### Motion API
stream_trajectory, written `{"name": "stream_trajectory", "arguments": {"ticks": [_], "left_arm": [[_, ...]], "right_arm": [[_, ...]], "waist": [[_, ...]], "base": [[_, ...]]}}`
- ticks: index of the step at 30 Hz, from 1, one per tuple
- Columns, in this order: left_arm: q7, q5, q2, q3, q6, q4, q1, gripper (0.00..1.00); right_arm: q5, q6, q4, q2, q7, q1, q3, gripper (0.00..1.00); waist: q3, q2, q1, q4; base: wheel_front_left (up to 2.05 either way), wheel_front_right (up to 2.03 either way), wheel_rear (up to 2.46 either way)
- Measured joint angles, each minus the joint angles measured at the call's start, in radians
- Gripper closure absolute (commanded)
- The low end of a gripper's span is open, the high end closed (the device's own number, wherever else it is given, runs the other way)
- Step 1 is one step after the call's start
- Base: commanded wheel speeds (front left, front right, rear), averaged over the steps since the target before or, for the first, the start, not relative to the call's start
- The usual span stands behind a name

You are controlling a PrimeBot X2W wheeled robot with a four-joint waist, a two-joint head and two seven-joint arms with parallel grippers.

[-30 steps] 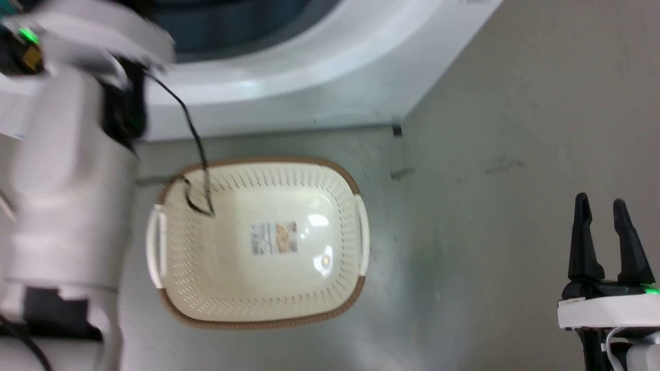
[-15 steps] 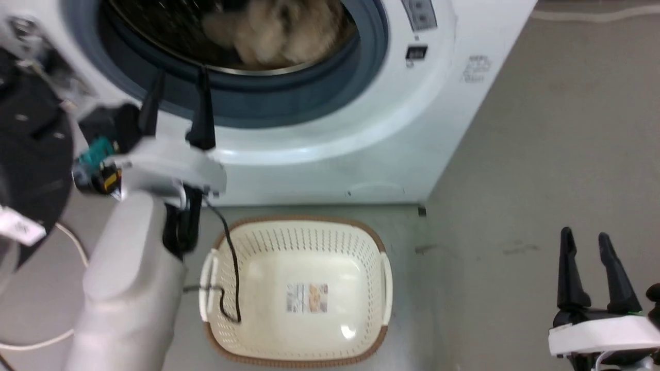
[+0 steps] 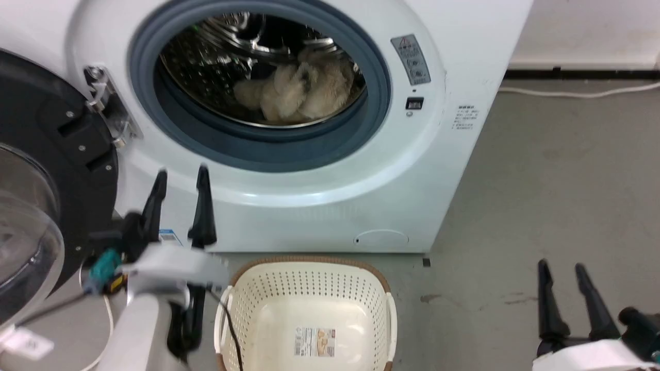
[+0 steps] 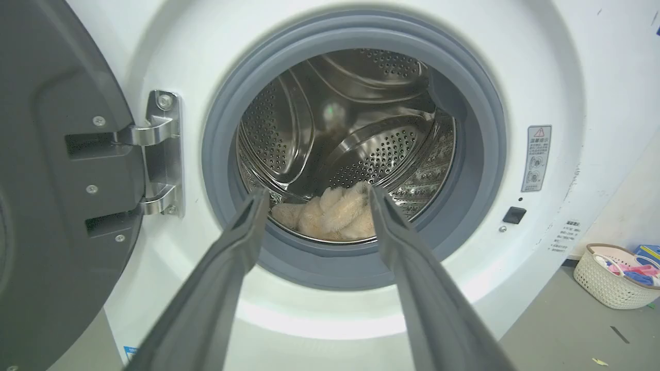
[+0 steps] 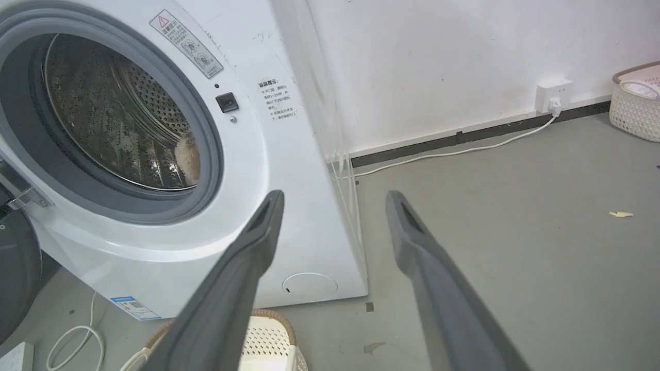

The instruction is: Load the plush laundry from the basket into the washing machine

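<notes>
While its round door point(image 3: 46, 134) hangs open at the left edge, the washing machine point(image 3: 371, 206) holds the plush laundry point(image 3: 296, 93) on the bottom of its drum point(image 3: 206, 67), upper centre. It lies slumped, long axis left to right, one limb reaching left. The basket point(image 3: 309, 264), bottom centre, shows a label point(image 3: 314, 341) on its bottom. Lower left, the left gripper point(image 3: 181, 171) has fingers spread apart, touching nothing; lower right, the right gripper point(image 3: 561, 265) likewise.

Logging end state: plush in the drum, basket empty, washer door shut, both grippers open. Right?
Not quite: the washer door stands open, swung aside on its hinge, as the left wrist view shows. Rest holds: plush in the drum, basket empty, left gripper and right gripper open.
</notes>
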Motion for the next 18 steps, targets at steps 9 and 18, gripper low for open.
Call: {"name": "stream_trajectory", "arguments": {"ticks": [9, 18], "left_arm": [[0.000, 0.012, -0.001, 0.011, 0.031, -0.091, 0.179, 0.00], [0.046, 0.041, 0.027, -0.019, 0.049, -0.141, 0.286, 0.00]], "right_arm": [[-0.047, 0.000, 0.000, 0.000, 0.000, 0.045, 0.032, 0.00], [-0.096, 0.000, 0.000, 0.000, 0.000, 0.079, 0.054, 0.00]], "waist": [[-0.063, 0.0000, 0.0001, 0.009], [-0.107, -0.0001, 0.0001, 0.020]], "base": [[0.00, 0.00, 0.00], [0.00, 0.00, 0.00]]}}
